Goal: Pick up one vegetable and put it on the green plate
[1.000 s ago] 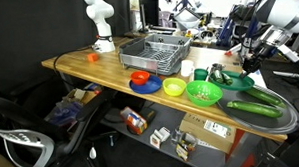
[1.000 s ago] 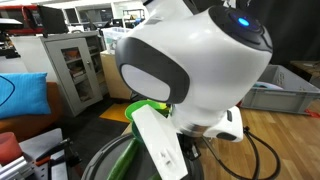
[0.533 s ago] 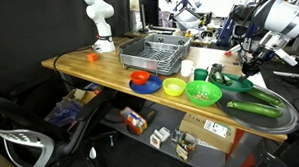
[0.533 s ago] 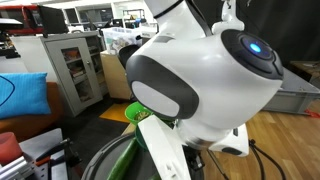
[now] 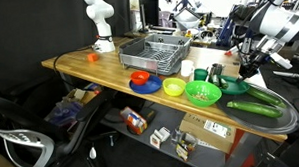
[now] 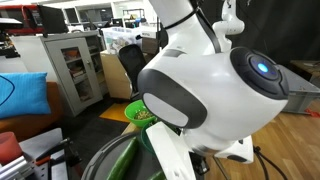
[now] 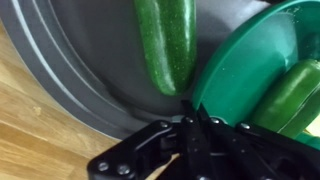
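The dark green plate sits on the right part of the table, partly over a grey tray. In the wrist view the plate fills the right side and a green cucumber lies on it. A second cucumber lies on the grey tray beside the plate; cucumbers also show in an exterior view. My gripper has its fingers closed on the plate's rim; it also shows in an exterior view.
A lime green speckled bowl, a yellow-green bowl, a blue plate with a red thing and a grey dish rack stand along the table. The arm's body blocks most of an exterior view.
The arm has swung: its wrist housing shifts right and down in one exterior view, and the gripper drifts slightly left holding the plate's edge. The fingers stay shut.
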Robot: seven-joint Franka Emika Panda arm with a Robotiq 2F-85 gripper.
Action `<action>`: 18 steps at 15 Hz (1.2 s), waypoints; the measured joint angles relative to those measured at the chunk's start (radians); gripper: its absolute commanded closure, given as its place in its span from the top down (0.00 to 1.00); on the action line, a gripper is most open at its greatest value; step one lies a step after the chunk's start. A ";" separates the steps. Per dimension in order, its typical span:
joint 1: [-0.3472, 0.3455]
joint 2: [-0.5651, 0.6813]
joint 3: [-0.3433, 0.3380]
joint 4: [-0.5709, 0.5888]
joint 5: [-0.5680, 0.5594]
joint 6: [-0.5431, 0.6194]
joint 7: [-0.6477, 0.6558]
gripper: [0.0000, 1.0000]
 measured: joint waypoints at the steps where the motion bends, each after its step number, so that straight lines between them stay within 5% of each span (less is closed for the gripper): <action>1: -0.001 0.008 0.000 0.003 0.000 0.000 0.000 0.01; 2: -0.002 0.014 0.000 0.006 0.001 0.000 0.000 0.21; 12: -0.009 0.030 0.000 0.028 0.010 -0.001 0.003 0.94; 18: -0.023 0.024 -0.005 0.033 0.012 -0.001 0.003 1.00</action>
